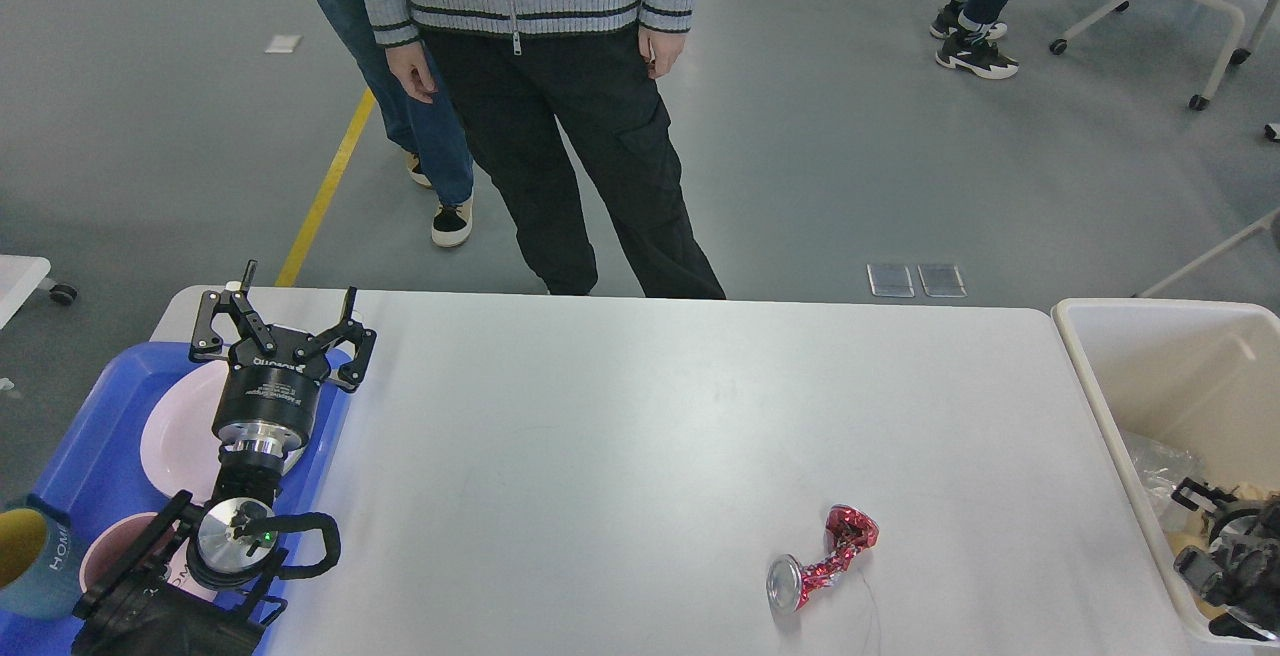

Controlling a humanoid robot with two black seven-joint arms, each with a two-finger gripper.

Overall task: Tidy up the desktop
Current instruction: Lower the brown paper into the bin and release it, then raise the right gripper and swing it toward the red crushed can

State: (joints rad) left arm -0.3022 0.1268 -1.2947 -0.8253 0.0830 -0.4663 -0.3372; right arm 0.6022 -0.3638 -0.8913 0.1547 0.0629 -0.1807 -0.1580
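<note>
A crushed red metal can (822, 556) is seen lying on the white matte bench (640, 436), front right, long axis diagonal. The left end effector (283, 321), spread empty, is well apart; the right end effector (1225, 546), state indiscernible, is judged nearer.

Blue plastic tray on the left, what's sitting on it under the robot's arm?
On the blue plastic tray lie a round pink plate, a pink bowl and a teal mug. The open left gripper and its arm cover part of the plate and bowl.
</note>
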